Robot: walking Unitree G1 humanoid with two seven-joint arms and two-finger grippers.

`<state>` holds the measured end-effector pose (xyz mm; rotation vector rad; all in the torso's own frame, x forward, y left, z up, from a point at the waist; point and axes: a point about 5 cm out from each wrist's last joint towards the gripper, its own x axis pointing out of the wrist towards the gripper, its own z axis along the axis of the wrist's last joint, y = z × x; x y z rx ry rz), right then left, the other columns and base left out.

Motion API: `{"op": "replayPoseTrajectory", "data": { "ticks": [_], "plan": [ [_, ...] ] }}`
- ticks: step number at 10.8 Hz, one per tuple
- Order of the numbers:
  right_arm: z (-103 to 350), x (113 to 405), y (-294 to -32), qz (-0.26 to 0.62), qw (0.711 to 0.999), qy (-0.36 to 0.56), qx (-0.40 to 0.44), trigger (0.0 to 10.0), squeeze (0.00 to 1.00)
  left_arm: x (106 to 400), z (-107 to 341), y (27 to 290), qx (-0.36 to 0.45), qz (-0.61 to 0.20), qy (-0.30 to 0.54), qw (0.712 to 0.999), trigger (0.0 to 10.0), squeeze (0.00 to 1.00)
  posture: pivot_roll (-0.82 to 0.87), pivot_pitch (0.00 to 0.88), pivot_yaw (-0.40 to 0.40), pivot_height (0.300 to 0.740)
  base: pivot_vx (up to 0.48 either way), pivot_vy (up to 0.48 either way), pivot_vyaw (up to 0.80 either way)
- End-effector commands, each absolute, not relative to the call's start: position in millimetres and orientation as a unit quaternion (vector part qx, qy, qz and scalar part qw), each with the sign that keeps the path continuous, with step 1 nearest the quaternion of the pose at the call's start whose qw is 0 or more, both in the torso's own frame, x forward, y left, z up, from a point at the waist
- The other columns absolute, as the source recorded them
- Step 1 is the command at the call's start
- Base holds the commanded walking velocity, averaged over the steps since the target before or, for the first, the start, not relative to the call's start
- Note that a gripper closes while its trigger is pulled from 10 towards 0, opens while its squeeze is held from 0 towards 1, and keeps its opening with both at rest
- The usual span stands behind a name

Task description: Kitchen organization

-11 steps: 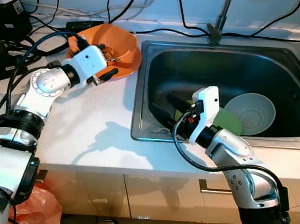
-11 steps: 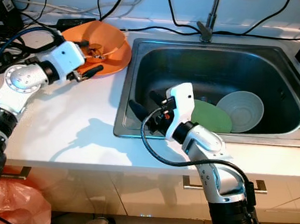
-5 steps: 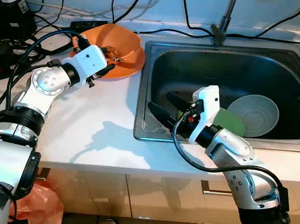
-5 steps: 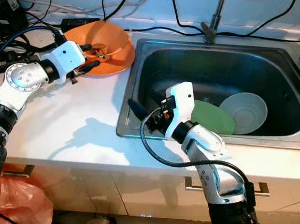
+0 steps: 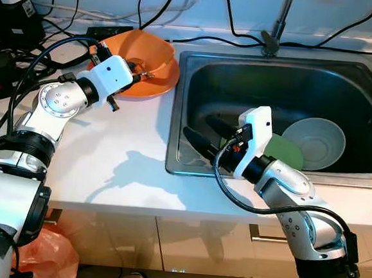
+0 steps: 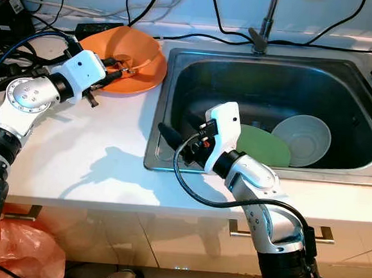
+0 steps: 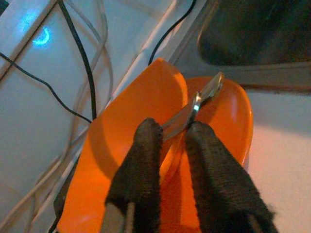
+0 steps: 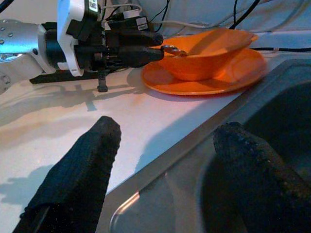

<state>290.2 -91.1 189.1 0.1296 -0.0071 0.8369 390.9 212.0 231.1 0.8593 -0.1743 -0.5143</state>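
An orange bowl (image 5: 141, 50) rests on an orange plate (image 5: 158, 84) on the white counter, left of the sink. My left gripper (image 5: 137, 76) reaches over the bowl's near rim and has its fingers on either side of the handle of a metal spoon (image 7: 197, 102), whose head points into the bowl. My right gripper (image 5: 204, 133) hangs open with nothing between its fingers, just inside the left end of the steel sink (image 5: 175, 112). A green plate (image 5: 283, 150) and a pale bowl (image 5: 314, 143) lie on the sink floor to the right of that gripper.
Black and white cables and a black power box (image 5: 11, 25) crowd the counter's back left. The tap's base (image 5: 269, 42) stands behind the sink. Bare white counter (image 5: 107, 152) lies in front of the orange plate. An orange bag (image 5: 48, 257) sits on the floor.
My left gripper has stayed over the bowl, and its fingers have come closer together around the spoon's handle. The right gripper has stayed in place.
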Motion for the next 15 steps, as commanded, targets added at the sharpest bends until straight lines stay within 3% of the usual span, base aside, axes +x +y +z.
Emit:
{"op": "replayPoseTrajectory", "data": {
  "ticks": [1,4,7,9,10,11,15],
  "plan": [
    [191.6,289.5,-91.9,0.404,0.913,-0.009,0.064,10.0,0.0,392.2,238.0,212.1,0.421,-0.243,-0.091,0.869,0.0,0.0,0.05,0.093,0.075,0.74,0.0,0.0,0.0],
    [191.6,291.1,-91.6,0.402,0.913,-0.01,0.064,10.0,0.0,391.6,242.6,217.1,0.422,-0.225,-0.103,0.872,0.0,0.0,0.06,0.091,0.074,0.74,0.0,0.0,0.0],
    [191.1,291.5,-91.1,0.4,0.914,-0.01,0.066,10.0,0.0,388.4,266.5,228.7,0.419,-0.152,-0.177,0.878,0.0,0.0,0.06,0.092,0.073,0.74,0.0,0.0,0.0],
    [190.9,292.1,-90.3,0.402,0.913,-0.009,0.065,10.0,0.0,388.1,260.8,229.5,0.4,-0.158,-0.168,0.887,0.0,0.0,0.06,0.092,0.07,0.74,0.0,0.0,0.0],
    [191.2,292.8,-89.5,0.402,0.913,-0.009,0.065,10.0,0.0,387.5,258.0,225.0,0.386,-0.172,-0.173,0.89,10.0,0.35,0.06,0.092,0.07,0.74,0.0,0.0,0.0],
    [190.9,293.0,-89.7,0.402,0.913,-0.009,0.065,10.0,0.0,387.2,255.2,220.5,0.379,-0.187,-0.175,0.89,10.0,1.0,0.06,0.091,0.071,0.74,0.0,0.0,0.0],
    [189.3,291.8,-90.0,0.4,0.914,-0.007,0.067,10.0,0.0,383.6,249.6,209.9,0.372,-0.255,-0.17,0.876,10.0,1.0,0.06,0.094,0.075,0.74,0.0,0.0,0.0]
  ]
}}
